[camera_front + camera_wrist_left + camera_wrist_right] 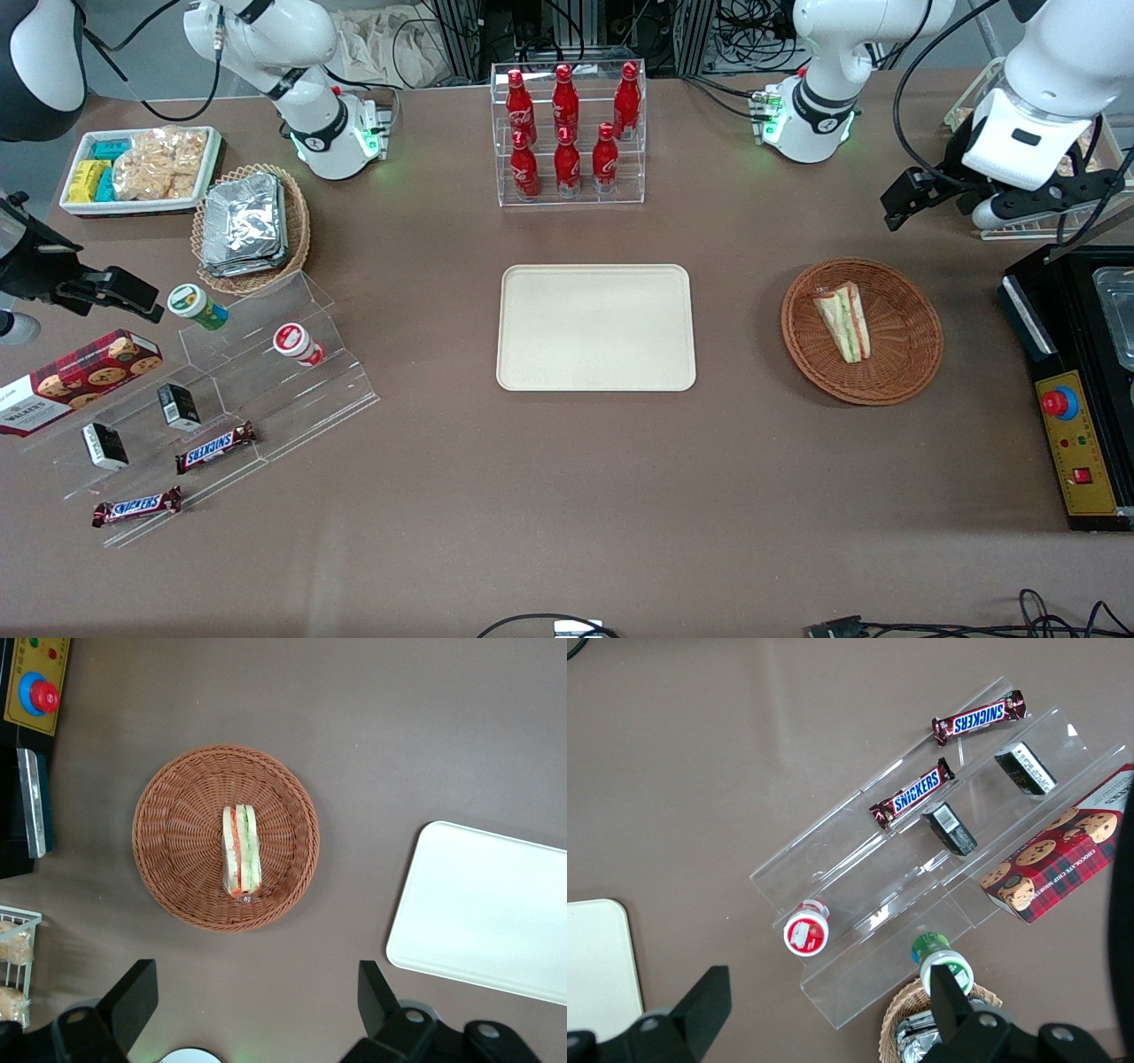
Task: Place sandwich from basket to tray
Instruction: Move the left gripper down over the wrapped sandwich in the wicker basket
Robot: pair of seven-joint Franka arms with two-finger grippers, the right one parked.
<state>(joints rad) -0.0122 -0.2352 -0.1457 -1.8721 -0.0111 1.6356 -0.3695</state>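
Hovering high over the working arm's end of the surface, pincer (257, 1010) points down, fingers (133, 997) spread wide, holding nothing | sandwich (844, 321) lies on its side in the basket (904, 372), well below the pincer | tray (595, 372) sits bare mid-surface, apart from the basket

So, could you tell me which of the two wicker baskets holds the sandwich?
The reddish-brown basket beside the tray; the sandwich lies in it, under the open gripper. The tan basket holds foil packets.
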